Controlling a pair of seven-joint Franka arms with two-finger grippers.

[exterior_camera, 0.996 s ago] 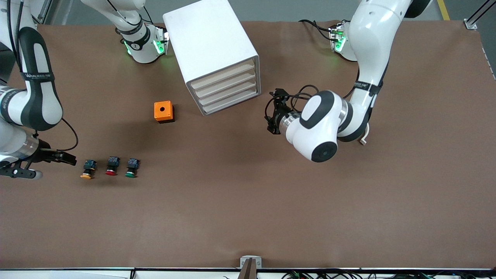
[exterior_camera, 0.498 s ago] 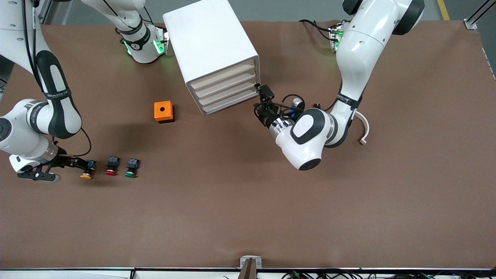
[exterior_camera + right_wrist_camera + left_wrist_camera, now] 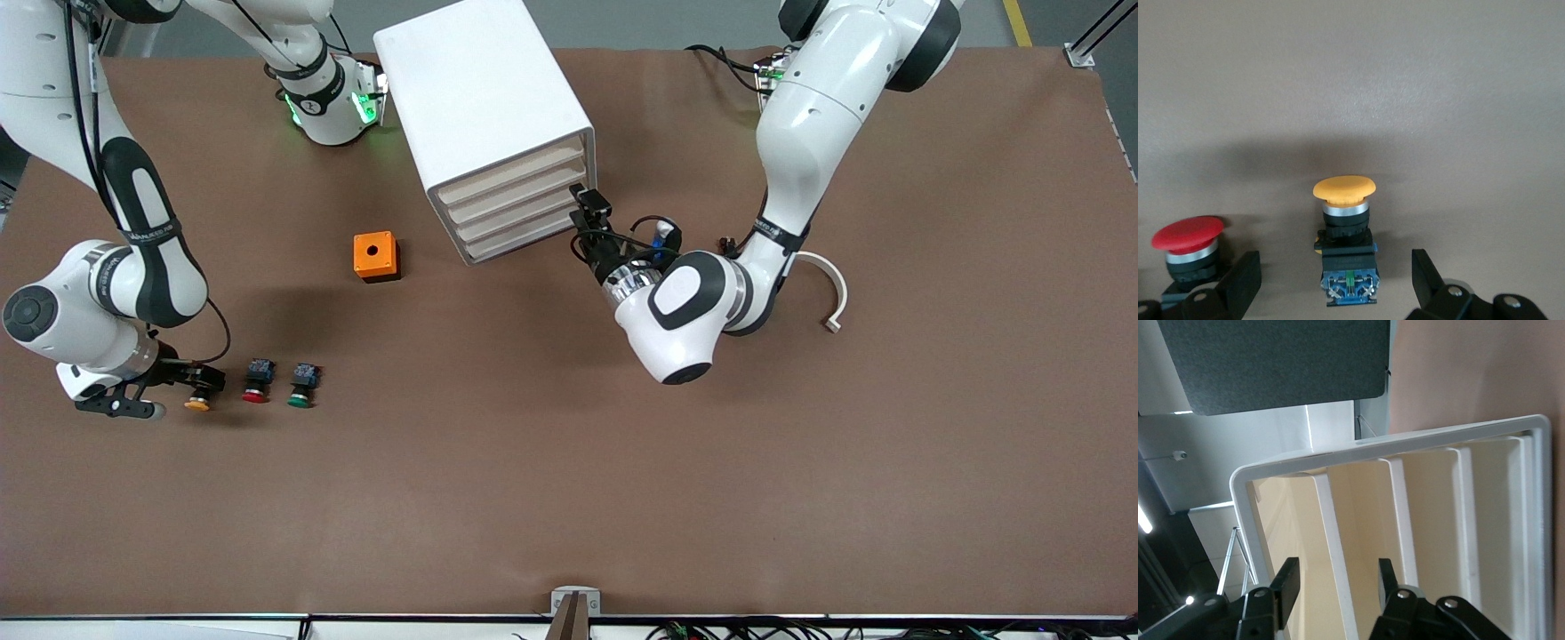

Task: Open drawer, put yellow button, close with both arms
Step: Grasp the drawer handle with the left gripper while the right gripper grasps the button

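At the cabinet's top drawer [image 3: 1338,540], the left hand [image 3: 1336,588] was half-spread; a missed lip risked slipping. The right hand [image 3: 1331,280] was spread around the yellow button [image 3: 1344,227].

Premises are presenting as a robotics laboratory. Two glossy white robot arms [image 3: 800,133] are operating over a brown-covered test table [image 3: 569,498], with loose cabling [image 3: 729,629] lying along its front edge.
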